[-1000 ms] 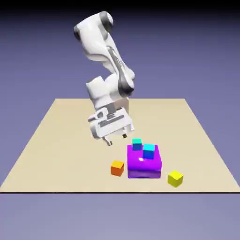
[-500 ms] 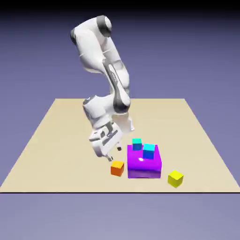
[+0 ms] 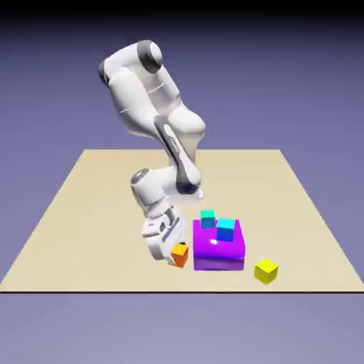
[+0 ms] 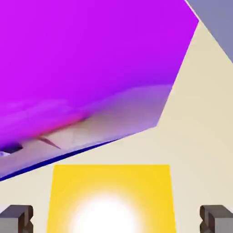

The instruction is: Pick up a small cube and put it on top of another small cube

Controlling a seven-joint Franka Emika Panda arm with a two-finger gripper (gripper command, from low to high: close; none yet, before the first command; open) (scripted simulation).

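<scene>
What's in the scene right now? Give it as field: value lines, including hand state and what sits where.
hand: open, around the orange cube, gaps at both sides in the hand view
orange cube: between the fingertips, beside the purple block
on purple block: teal cube and blue cube
yellow cube: on the table, at the exterior view's right of the block
stacking: orange cube not yet on another cube
target cube: cannot tell which

purple block (image 3: 218,245): glossy, smooth, mirror-like side | tabletop (image 3: 99,234): matt, smooth | arm (image 3: 135,99): smooth, plastic-looking
</scene>
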